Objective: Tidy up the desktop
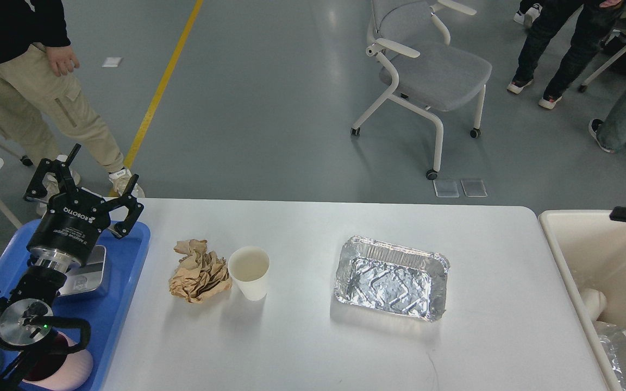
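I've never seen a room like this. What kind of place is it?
Probably a robot test lab or workshop. The floor is grey with a yellow line painted on it, a wheeled chair stands nearby, and people stand watching around the white table.

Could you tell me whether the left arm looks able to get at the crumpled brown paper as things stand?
Probably yes: the left gripper is open, above the blue tray, and nothing stands between it and the crumpled paper.

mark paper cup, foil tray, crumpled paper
paper cup (249, 271): head view, inside of its mouth
foil tray (390, 277): head view, its floor
crumpled paper (199, 271): head view, middle of the wad
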{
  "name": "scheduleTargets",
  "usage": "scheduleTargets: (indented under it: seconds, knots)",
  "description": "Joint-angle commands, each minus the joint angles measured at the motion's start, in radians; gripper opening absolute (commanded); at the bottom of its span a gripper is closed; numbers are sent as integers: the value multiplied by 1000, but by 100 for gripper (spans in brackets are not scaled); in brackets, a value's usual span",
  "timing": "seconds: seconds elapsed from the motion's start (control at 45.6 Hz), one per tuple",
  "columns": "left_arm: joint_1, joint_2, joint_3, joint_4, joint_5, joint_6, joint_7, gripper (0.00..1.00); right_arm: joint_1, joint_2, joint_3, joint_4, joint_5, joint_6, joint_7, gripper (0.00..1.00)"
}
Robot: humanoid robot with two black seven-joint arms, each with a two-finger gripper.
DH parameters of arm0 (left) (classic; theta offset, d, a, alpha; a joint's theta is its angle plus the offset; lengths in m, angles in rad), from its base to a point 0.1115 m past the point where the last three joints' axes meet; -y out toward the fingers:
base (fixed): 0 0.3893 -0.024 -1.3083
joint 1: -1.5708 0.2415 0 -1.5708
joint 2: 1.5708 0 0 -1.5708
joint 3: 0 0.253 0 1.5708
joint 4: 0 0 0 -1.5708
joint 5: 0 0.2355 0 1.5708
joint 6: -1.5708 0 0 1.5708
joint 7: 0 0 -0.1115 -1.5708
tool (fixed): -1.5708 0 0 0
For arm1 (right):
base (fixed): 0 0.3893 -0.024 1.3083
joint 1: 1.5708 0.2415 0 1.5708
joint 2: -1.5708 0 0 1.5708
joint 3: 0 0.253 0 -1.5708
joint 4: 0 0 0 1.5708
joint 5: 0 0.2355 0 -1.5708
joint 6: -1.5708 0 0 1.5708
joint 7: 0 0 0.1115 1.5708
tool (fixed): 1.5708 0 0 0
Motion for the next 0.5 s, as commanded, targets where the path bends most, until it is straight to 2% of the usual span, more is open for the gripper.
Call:
scheduleTargets:
  seconds: [0.0,0.11,0.198,0.329,0.417,0.483]
  knots:
    - [-8,-16,0,1,0,5,1,97,3,-63,-42,0,10,-147,-3,100]
    - [-6,-28,8,3,0,5,1,97,15,-41,-48,-8,81,-255,-5,100]
    - [-1,-49,15,3,0,4,1,97,17,25,-44,-11,155,-307,-5,100]
    - [2,-56,17,3,0,2,1,97,14,137,-51,-34,166,-316,6,100]
    - [3,-54,15,3,0,2,0,97,6,193,-55,-39,33,-309,16,100]
    - [3,-46,12,3,0,1,0,97,6,267,-56,-54,-160,-309,65,100]
